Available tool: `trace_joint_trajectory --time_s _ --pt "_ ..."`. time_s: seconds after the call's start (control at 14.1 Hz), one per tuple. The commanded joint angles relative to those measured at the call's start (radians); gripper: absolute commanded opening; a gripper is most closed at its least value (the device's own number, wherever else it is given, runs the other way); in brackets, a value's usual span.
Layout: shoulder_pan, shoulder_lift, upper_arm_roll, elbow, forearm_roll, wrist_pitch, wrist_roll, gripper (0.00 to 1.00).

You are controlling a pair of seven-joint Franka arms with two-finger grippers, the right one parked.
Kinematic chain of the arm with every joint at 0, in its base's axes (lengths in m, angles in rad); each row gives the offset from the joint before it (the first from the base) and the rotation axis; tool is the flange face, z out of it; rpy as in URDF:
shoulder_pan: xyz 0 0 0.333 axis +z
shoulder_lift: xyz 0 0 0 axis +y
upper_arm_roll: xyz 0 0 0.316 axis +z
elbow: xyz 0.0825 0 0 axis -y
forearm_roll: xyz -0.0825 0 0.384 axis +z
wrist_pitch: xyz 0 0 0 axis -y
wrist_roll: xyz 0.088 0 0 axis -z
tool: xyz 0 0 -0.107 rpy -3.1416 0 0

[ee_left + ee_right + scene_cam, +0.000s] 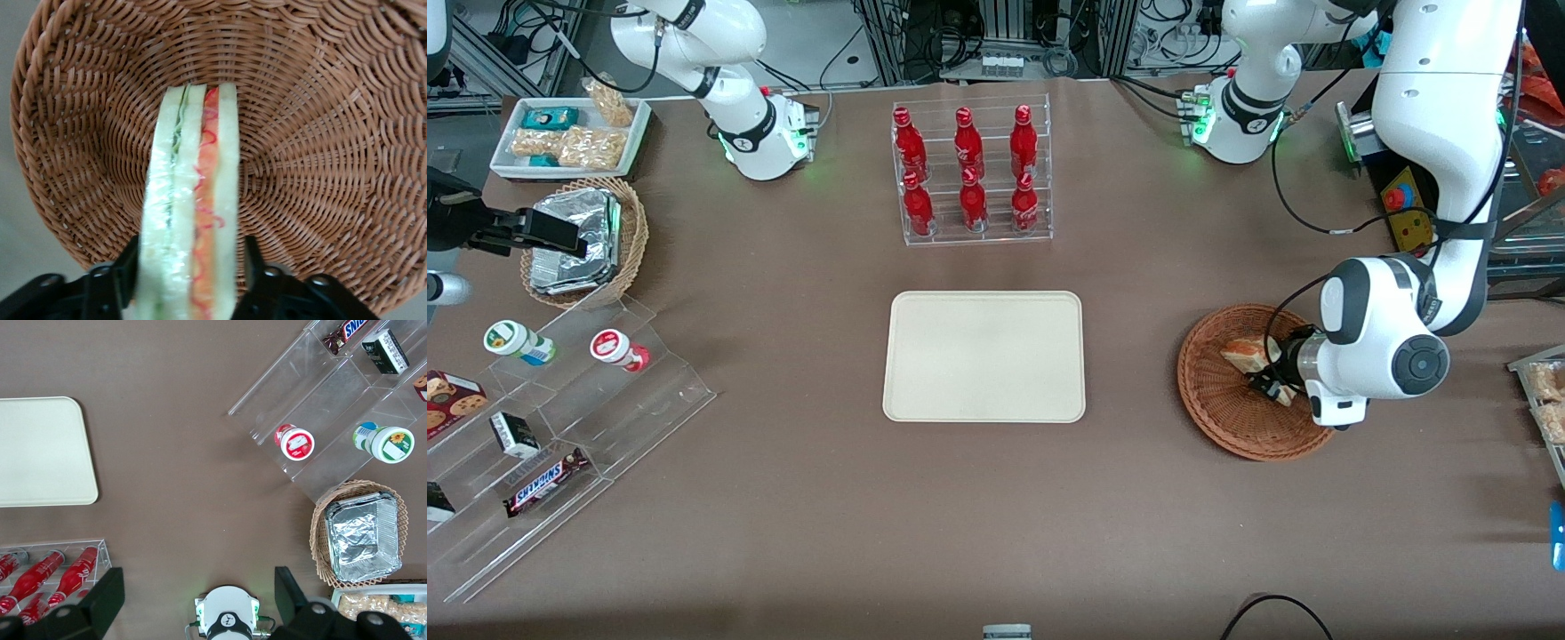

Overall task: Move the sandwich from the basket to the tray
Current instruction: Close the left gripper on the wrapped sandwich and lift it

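Wicker all around in the left wrist view: the gripper is clamped on the sandwich, one finger on each bread face, wedge on edge and running straight out from the jaws over the basket. Front view alone shows the tray lying toward the parked arm's end from the basket.

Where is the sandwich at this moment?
The sandwich is in the basket toward the working arm's end of the table, standing on edge between the gripper's fingers, with the tray beside the basket.
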Motion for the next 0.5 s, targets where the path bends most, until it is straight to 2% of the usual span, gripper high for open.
trace_joint_trajectory --time_s 0.0,0.21,0.28,0.43 --pt "-0.002 -0.006 -0.002 0.012 0.011 -0.005 -0.034 0.25" --pt "-0.011 -0.053 -0.005 0.053 0.025 -0.020 -0.023 0.17" --pt "-0.023 -0.069 -0.011 0.082 0.051 -0.034 -0.025 0.17" --pt "-0.118 -0.061 -0.024 0.168 0.069 -0.078 -0.026 0.17"
